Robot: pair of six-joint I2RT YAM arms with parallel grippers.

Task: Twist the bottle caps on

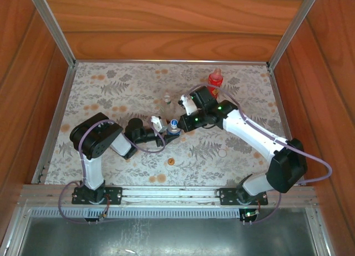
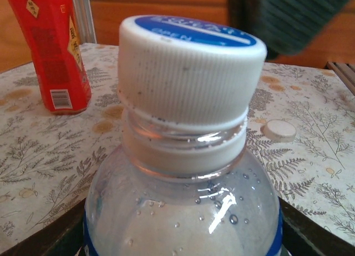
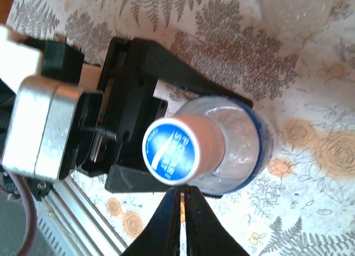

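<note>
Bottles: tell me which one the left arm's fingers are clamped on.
The short clear bottle with the blue-topped cap, gripped between the left fingers. The red bottle and the slim clear bottle stand free farther back.

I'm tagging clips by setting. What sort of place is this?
Probably a purpose-built robot test booth: brown wood-panel walls on silver aluminium corner posts box in a fern-print table, and two black-and-white robot arms are bolted to a metal rail at its near edge.
</note>
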